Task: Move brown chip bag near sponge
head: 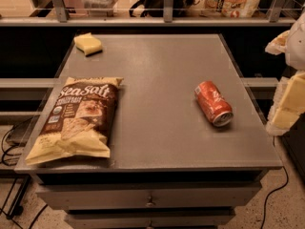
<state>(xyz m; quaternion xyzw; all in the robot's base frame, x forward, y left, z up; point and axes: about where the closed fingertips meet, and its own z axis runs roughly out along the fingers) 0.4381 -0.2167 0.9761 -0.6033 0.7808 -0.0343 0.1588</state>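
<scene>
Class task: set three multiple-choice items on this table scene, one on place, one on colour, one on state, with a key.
1. Where on the table is the sponge?
A. Back left corner
B. Front right corner
C. Middle

2. What colour is the soda can?
A. Green
B. Red
C. Blue

3. How does the brown chip bag lie?
A. Standing upright
B. Flat, front up
C. Folded in half

Key: A, it sits far back, behind the bag; B, its body is red; B, its lettering faces up, while the tool hangs beyond the table's right edge, away from it.
</scene>
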